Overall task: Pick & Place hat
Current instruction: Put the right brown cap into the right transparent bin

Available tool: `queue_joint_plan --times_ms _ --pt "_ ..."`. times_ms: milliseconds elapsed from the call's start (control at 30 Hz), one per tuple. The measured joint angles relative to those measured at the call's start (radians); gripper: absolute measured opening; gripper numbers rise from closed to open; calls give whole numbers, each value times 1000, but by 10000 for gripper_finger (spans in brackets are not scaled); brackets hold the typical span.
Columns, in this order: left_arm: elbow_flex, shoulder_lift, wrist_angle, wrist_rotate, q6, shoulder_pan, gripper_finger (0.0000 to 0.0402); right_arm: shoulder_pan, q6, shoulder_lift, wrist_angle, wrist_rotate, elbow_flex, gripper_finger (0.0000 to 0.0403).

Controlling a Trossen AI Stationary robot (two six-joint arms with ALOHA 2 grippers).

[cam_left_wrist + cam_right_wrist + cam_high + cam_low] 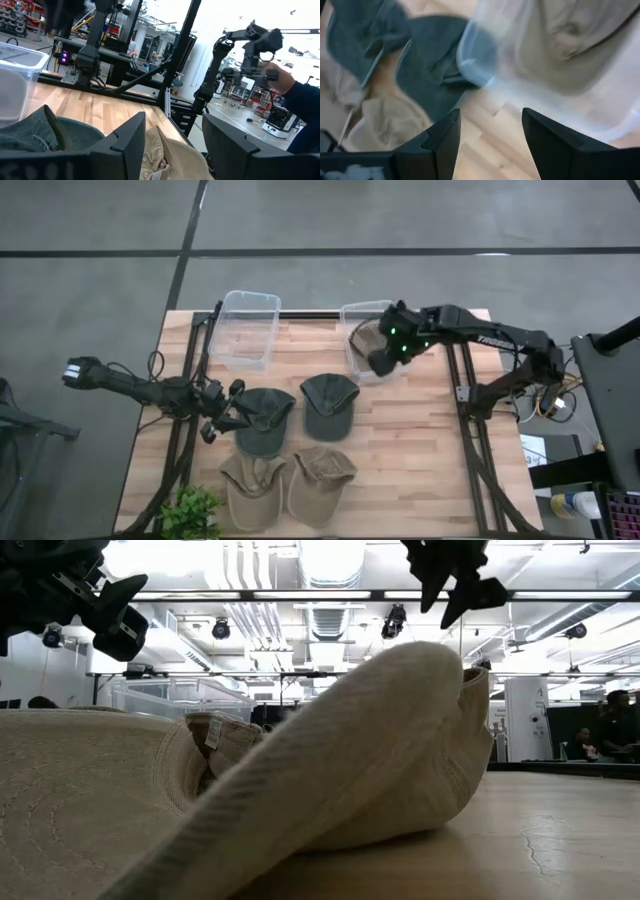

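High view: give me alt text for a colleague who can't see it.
The right gripper hovers open over the right clear bin, which holds a tan hat. Four hats lie mid-table; the left gripper, open, sits at the left green hat. The left bin is empty.

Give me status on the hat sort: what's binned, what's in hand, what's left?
Done: one tan hat lies in the right clear bin; the right gripper sits above it, fingers open and empty. In hand: the left gripper is at the left green hat, fingers open, no grasp visible. Left: that hat, the other green hat and two tan hats on the table. The left bin looks empty.
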Motion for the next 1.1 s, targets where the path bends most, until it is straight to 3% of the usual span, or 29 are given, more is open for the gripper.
queue_joint_plan --times_ms 500,733,1100 --pt "0 0 0 0 0 1 188 345 226 94 128 10 -1 205" --pt "0 0 0 0 0 0 188 434 246 176 171 -96 -1 205" --pt "0 0 0 0 0 0 188 568 402 298 170 -101 -2 205"
